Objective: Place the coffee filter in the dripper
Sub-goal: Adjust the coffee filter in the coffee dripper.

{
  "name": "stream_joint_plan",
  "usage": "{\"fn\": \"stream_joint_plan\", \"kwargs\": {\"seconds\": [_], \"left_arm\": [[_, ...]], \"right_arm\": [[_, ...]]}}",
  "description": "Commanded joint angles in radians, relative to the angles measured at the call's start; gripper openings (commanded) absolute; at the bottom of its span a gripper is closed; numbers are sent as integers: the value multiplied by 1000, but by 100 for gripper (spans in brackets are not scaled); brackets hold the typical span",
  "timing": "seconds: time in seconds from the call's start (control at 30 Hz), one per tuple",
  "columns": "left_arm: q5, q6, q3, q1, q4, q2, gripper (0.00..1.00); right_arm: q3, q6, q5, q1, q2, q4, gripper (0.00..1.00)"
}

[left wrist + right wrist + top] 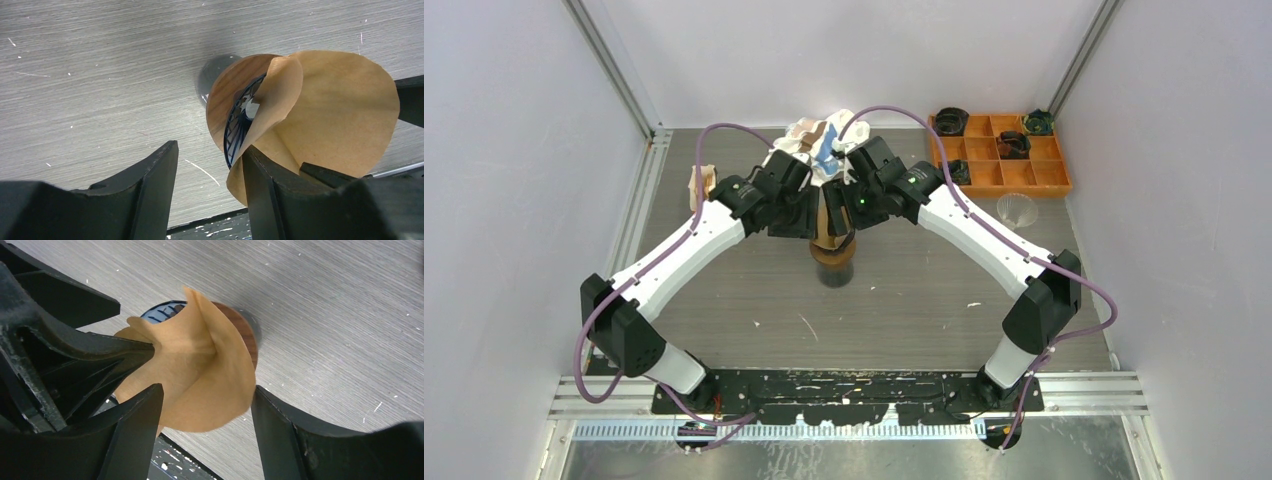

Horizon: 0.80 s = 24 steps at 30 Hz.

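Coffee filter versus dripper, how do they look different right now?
The coffee filter is thin tan paper, curled and creased; the dripper is rigid, with a wood-grain collar and dark ribbed inside. The filter leans tilted, unseated; the dripper stands upright on the table. Both have round rims.

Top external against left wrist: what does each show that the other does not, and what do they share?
Only top external: the left arm and right arm whole, an orange tray at the back right, a clear funnel beside it, and a crumpled pile at the back.
Only left wrist: the blue ribs inside the dripper. The filter is opened and tilted at its mouth, not seated. The left gripper has its jaws apart.
Both: the dripper standing on the table.
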Motion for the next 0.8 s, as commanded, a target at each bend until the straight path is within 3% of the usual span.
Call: {"fn": "stream_joint_plan", "kwargs": {"seconds": [0.0, 0.77], "left_arm": [[18, 5, 34, 7, 17, -56, 52], [-47, 16, 67, 11, -22, -13, 53]], "right_arm": [[41, 4, -62, -3, -10, 28, 70], [39, -107, 31, -2, -7, -84, 70]]}}
